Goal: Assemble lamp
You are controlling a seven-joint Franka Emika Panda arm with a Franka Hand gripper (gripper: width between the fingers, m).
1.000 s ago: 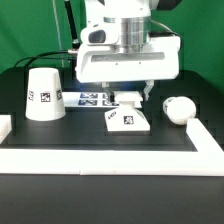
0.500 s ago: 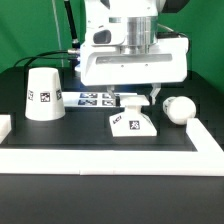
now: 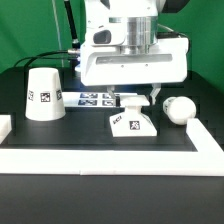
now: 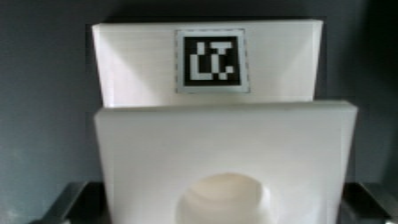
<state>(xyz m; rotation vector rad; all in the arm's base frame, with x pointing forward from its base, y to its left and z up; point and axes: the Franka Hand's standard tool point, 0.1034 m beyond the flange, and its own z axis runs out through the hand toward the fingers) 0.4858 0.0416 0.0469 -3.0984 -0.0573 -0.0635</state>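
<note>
The white square lamp base (image 3: pixel 133 124) stands at the table's middle, a tag on its near face. My gripper (image 3: pixel 136 103) is directly above it, with the fingers down on either side. In the wrist view the base (image 4: pixel 214 130) fills the picture, with its tag and a round socket hole, and the dark fingers (image 4: pixel 64 205) press against its two sides. The cone-shaped shade (image 3: pixel 42 94) stands at the exterior view's left. The round-headed bulb (image 3: pixel 179 109) lies at the exterior view's right, apart from the base.
The marker board (image 3: pixel 92 98) lies flat behind the base, partly under the gripper. A white raised border (image 3: pixel 100 161) runs along the front and right of the black mat. A small white block (image 3: pixel 4 126) sits at the left edge.
From a second ago to half a second ago, the gripper shifted slightly to the exterior view's right and the base moved with it. Nothing has moved since then.
</note>
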